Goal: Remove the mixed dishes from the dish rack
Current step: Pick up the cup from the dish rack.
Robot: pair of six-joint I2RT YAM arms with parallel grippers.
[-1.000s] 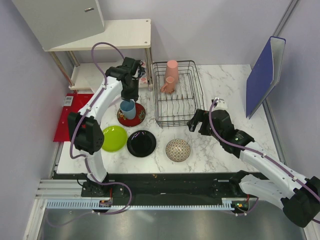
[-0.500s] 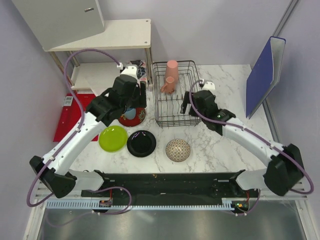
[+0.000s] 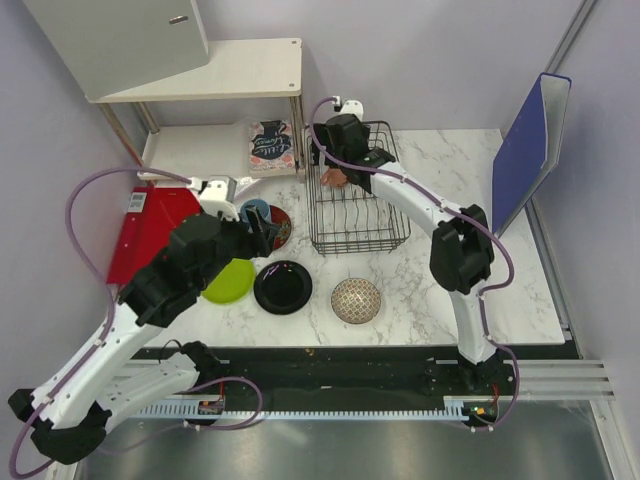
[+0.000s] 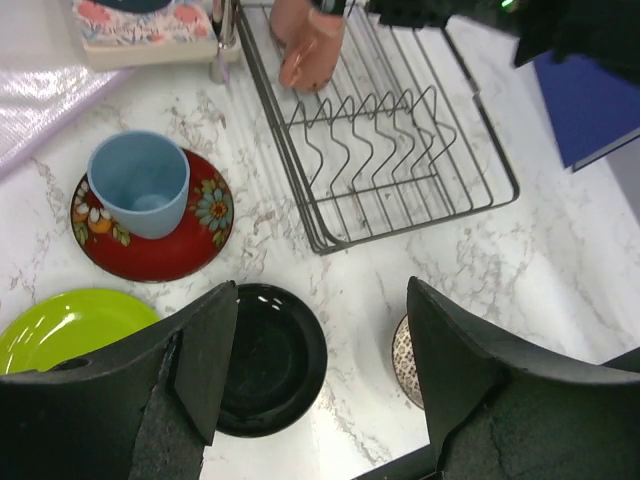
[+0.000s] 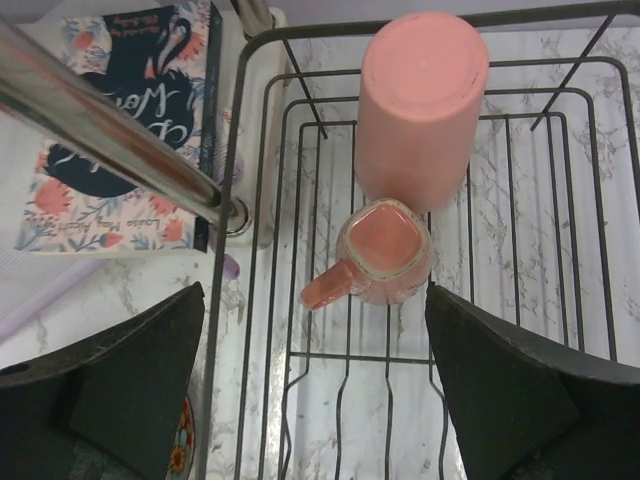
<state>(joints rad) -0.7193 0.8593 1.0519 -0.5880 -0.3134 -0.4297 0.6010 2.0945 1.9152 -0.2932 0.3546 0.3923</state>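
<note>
The left tool (image 4: 320,350), open, is backing off the blue cup (image 4: 138,183) now sitting on the red plate (image 4: 200,228); right tool (image 5: 315,370), open, is hovering over the mug (image 5: 385,250)

Floral packet (image 5: 150,60) bears cursive script, perhaps "Wor"; otherwise unreadable.

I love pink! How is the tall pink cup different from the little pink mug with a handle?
The tall pink cup is bigger and taller than the small pink handled mug. The cup has smooth sides, no handle; the mug's handle sticks out sideways. The cup sits nearer the back edge of the black wire dish rack, the mug just in front. Both are pink and inside it.
</note>
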